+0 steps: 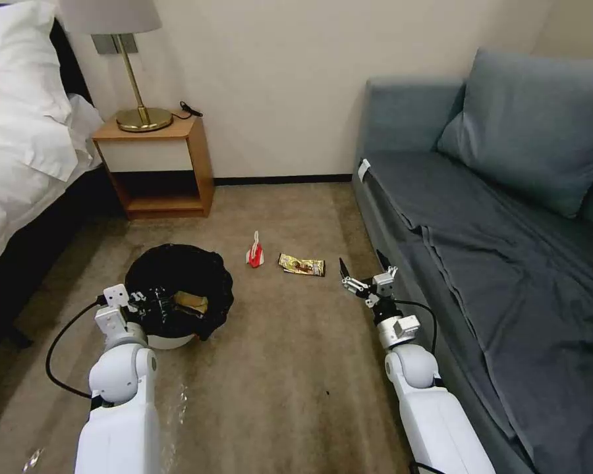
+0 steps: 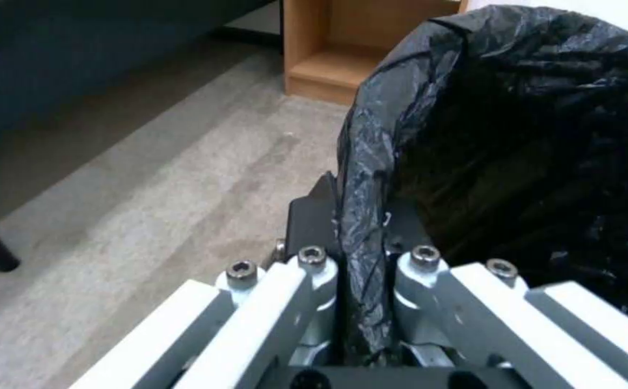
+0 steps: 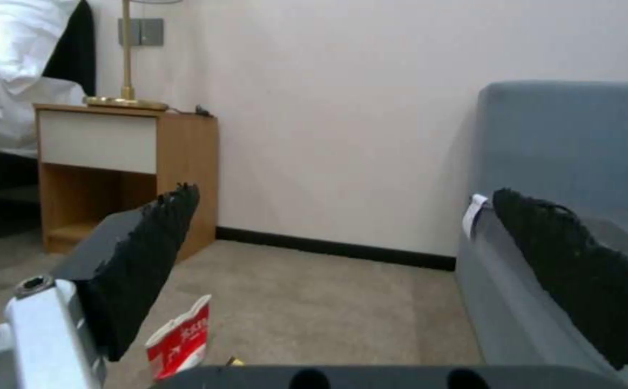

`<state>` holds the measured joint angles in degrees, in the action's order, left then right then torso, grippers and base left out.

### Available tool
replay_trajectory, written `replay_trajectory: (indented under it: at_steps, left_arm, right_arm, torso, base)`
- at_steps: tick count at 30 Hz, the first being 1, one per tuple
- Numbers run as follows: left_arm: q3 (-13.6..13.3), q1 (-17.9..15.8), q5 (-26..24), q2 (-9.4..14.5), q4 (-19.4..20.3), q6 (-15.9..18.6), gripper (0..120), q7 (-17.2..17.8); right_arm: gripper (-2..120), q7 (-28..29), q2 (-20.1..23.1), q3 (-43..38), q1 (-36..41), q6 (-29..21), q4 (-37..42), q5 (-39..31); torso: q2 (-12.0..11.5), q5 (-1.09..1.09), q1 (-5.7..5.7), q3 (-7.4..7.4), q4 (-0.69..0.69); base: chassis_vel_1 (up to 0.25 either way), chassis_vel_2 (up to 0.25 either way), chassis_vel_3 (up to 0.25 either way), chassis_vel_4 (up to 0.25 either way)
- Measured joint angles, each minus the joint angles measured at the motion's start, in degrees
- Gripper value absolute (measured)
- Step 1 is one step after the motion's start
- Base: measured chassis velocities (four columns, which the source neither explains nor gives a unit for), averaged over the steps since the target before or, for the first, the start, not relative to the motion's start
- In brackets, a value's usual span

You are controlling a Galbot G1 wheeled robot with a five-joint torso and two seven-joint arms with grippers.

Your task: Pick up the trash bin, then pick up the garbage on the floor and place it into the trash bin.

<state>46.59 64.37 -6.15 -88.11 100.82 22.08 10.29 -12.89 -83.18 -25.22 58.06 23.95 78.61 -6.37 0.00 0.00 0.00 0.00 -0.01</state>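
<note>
Nearest us, our left tool is clamped on the near rim of the trash bin, its jaws pinching the black liner as the left wrist view shows close up; the bin sits on the carpet at our left, with a brown piece already lying inside it; our right tool hangs low over the carpet beside the sofa, jaws spread wide and holding nothing; just ahead of it and to its left lies the gold wrapper, long axis running roughly left to right across our view; a little further left, between the wrapper and the bin, stands the red-and-white packet, which also shows low between the right tool's pads; we judge the right arm much the nearer to both pieces, and the wrapper the closer of the two; beyond them stands the nightstand against the wall.
</note>
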Motion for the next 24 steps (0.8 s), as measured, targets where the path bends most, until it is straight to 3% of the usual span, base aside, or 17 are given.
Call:
replay_trajectory:
  at_steps: [24]
  left_arm:
    - [0.5,0.3,-0.2,0.0,0.6,0.0,4,0.0]
  right_arm:
    - [100,-0.6,-0.2,1.0,-0.1,0.4,-0.2,0.4]
  torso:
    - [0.0,0.00,0.00,0.00,0.01]
  base:
    - [-0.118,0.128,0.125,-0.118]
